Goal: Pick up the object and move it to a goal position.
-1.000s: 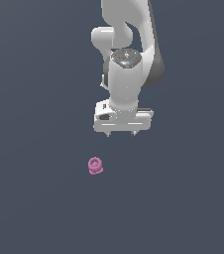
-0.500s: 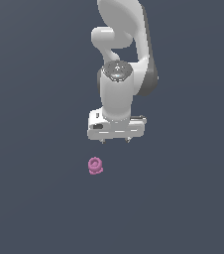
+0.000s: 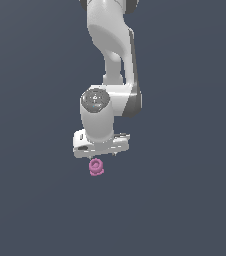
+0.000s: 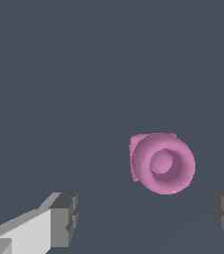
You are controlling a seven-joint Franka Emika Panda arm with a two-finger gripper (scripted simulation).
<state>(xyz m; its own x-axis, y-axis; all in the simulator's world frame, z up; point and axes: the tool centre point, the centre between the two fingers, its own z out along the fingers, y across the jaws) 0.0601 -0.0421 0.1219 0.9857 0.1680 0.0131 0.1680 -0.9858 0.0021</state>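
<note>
I am looking at a flat, matte slate-grey surface (image 3: pixel 195 200) that is filling both views edge to edge, with no seams, walls or horizon showing. The white Panda arm (image 3: pixel 110 45) is reaching down from the top of the exterior view, its glossy rounded links ending in a wide white hand. The gripper (image 4: pixel 146 221) is hanging just above the object (image 3: pixel 96 167), not touching it. In the wrist view I am seeing the jaws standing wide apart, their dark grey blocky fingertips (image 4: pixel 64 221) on either side with bare floor between them. The object is sitting on the surface slightly toward the exterior view's left of centre; it is a smooth pink-magenta piece, rounded, with concentric rings around a small central knob and a squarer part behind.
</note>
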